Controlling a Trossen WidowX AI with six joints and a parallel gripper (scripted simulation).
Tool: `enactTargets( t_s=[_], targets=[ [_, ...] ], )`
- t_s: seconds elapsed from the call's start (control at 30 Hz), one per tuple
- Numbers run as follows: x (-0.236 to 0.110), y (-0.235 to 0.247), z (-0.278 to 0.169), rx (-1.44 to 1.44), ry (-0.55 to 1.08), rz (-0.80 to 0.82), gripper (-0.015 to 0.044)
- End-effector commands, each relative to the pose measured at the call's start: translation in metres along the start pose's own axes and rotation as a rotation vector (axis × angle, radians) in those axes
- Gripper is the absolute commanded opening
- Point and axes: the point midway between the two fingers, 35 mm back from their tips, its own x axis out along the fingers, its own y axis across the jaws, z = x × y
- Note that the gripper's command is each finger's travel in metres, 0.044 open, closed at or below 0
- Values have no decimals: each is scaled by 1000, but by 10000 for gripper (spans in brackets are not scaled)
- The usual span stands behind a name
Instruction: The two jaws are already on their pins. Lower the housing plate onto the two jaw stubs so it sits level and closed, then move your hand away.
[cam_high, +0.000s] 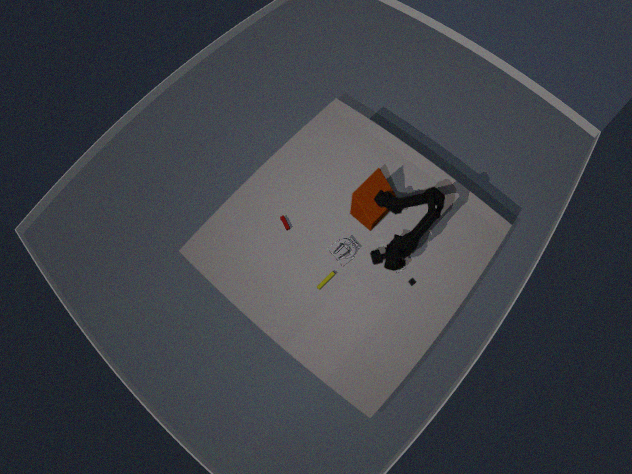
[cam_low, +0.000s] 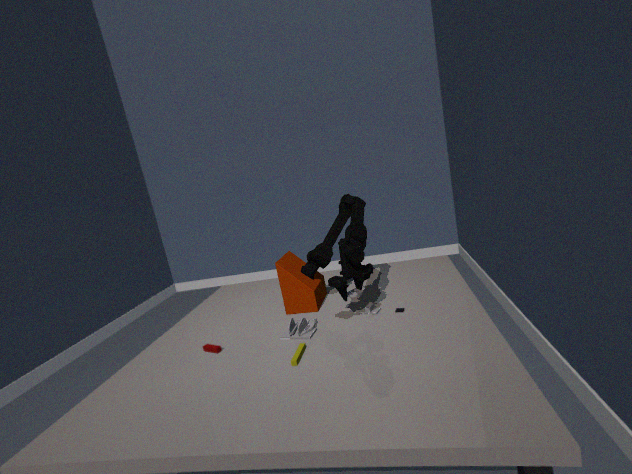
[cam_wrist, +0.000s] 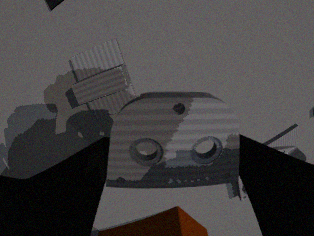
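Observation:
The grey housing plate (cam_wrist: 172, 122) (cam_low: 352, 294) has two large round holes and one small hole. My gripper (cam_wrist: 172, 142) (cam_low: 352, 292) (cam_high: 385, 259) is shut on its two sides and holds it above the table. The pale grey assembly with the upright jaws (cam_high: 343, 249) (cam_low: 303, 329) stands on the table, to the left of my gripper in the top and exterior views. Part of it shows at the right edge of the wrist view, partly behind a finger. The plate is apart from the jaws. The stubs are too small to make out.
A large orange block (cam_high: 363, 206) (cam_low: 301, 294) (cam_wrist: 175, 221) stands close to the arm. A ribbed grey piece (cam_wrist: 102, 75) lies beyond the plate in the wrist view. A red bar (cam_high: 285, 222) (cam_low: 211, 348), a yellow bar (cam_high: 326, 280) (cam_low: 298, 354) and a black square (cam_high: 411, 281) (cam_low: 399, 309) lie around.

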Motion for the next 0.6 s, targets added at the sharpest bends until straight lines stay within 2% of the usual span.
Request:
enactTargets(
  t_s=[0.0,0.57],
  targets=[
    [2,-10,-4,61,6,2,351],
    [6,-59,-31,343,31,-12,351]
  ],
)
